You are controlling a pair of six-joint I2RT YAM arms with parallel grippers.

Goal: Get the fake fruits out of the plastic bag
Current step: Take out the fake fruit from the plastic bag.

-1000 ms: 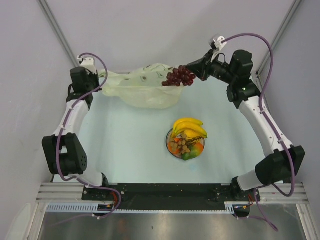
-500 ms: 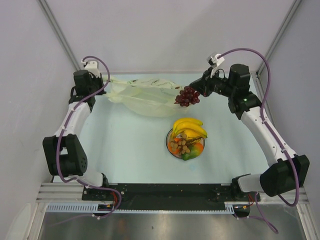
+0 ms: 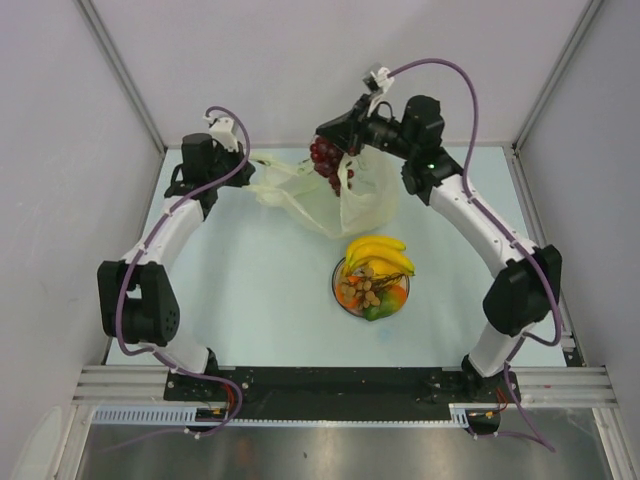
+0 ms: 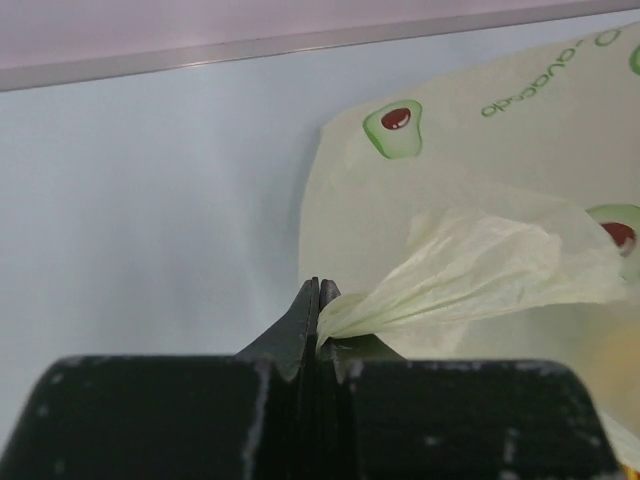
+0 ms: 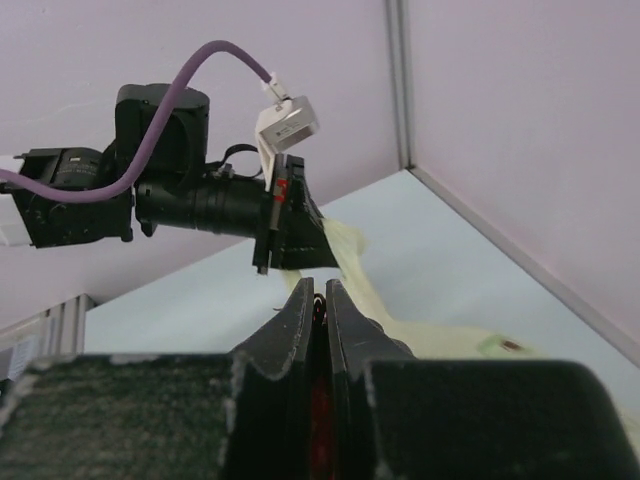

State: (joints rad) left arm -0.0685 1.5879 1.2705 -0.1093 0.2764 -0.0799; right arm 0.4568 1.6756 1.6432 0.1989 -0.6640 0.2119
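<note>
The pale yellow-cream plastic bag (image 3: 345, 200) lies bunched at the back of the table. My left gripper (image 3: 247, 163) is shut on a twisted edge of the bag (image 4: 470, 270), as the left wrist view (image 4: 320, 292) shows. My right gripper (image 3: 335, 135) is shut on the dark purple grape bunch (image 3: 325, 160) and holds it in the air over the bag's back edge. In the right wrist view (image 5: 316, 290) only a dark red bit shows between its shut jaws. The banana bunch (image 3: 380, 255), brown cluster (image 3: 368, 285), orange (image 3: 347, 293) and mango (image 3: 380, 311) lie on the plate.
The round plate (image 3: 337, 272) stands in the middle of the table, in front of the bag. The left arm's gripper (image 5: 290, 225) shows close ahead in the right wrist view. Grey walls enclose the table at the back and both sides.
My right gripper has swung left with the grape bunch, from the bag's right end to over its back. My left gripper has moved right, and the bag has bunched up rightwards.
</note>
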